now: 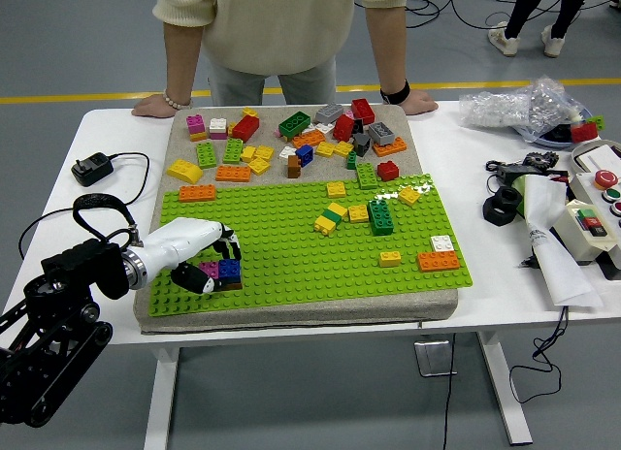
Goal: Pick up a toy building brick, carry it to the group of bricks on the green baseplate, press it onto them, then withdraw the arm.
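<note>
Fingers of the left hand were curled down around a small cluster of bricks at the near-left corner of the green baseplate — a blue brick with a magenta brick touching it on its left; thumb sat low on the near side, the other fingers came over from the far side. Whether they were gripping the blue brick or only resting on it could not be told from this angle; contact itself looked certain. The blue brick appeared seated on the plate, level, not tilted.

Right arm not in view. A person stood at the table's far edge, both hands resting on the table top, touching no bricks.

Loose supply — the pile of mixed bricks — lay on the grey mat beyond the baseplate's far edge; a few others were already stuck on the plate: a green-and-yellow cluster mid-plate; an orange brick with a white one toward the right.

Judgement on progress: grasp and carry looked done, since the brick was at the plate with a neighbour; the press seemed in hand or just finishing. Left to do, as far as could be seen: confirm the studs had bitten, loosen the fingers, draw the arm clear to the left without dragging the bricks loose.
</note>
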Controlling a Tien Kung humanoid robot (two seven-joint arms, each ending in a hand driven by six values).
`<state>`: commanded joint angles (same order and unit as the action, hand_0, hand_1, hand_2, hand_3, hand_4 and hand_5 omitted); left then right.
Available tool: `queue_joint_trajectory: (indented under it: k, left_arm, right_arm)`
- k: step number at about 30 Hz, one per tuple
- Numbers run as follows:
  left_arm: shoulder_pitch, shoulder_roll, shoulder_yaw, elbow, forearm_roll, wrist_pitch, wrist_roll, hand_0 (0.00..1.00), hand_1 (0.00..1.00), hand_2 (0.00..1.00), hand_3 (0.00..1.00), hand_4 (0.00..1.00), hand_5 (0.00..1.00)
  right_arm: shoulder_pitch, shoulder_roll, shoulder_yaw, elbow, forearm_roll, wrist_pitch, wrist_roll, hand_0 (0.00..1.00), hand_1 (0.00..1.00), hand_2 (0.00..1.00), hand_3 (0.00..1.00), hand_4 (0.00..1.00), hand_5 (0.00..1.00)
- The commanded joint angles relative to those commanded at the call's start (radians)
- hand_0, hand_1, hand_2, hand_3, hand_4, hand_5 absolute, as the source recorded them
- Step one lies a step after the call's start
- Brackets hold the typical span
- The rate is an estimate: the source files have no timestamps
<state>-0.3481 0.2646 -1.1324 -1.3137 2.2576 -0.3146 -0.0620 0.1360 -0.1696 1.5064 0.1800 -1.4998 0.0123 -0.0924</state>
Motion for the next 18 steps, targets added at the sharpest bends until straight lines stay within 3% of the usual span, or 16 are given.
queue_joint_trajectory:
  k: [1,6,7,18]
  left_arm:
    - [0.000,0.000,-0.001,0.000,0.000,-0.001,-0.001,0.624,0.654,0.507,0.551,0.634,0.002]
    - [0.000,0.000,-0.003,0.000,0.001,-0.004,-0.003,0.624,0.654,0.507,0.551,0.634,0.002]
    - [0.000,-0.001,-0.004,0.000,0.001,-0.005,-0.003,0.646,0.688,0.512,0.559,0.687,0.002]
    - [-0.002,-0.002,-0.007,0.002,0.003,-0.008,-0.007,0.665,0.713,0.515,0.573,0.725,0.002]
  right_arm:
    - [0.000,0.000,0.000,0.000,0.000,0.000,0.000,0.761,0.676,0.718,0.737,0.998,0.683]
    - [-0.001,0.000,0.000,0.000,0.000,0.000,0.000,0.761,0.676,0.718,0.737,0.998,0.683]
    - [-0.001,0.000,0.000,0.000,0.001,0.000,0.000,0.761,0.676,0.718,0.737,0.998,0.683]
    - [0.000,-0.001,0.000,0.000,0.002,0.000,0.000,0.761,0.676,0.718,0.737,0.998,0.683]
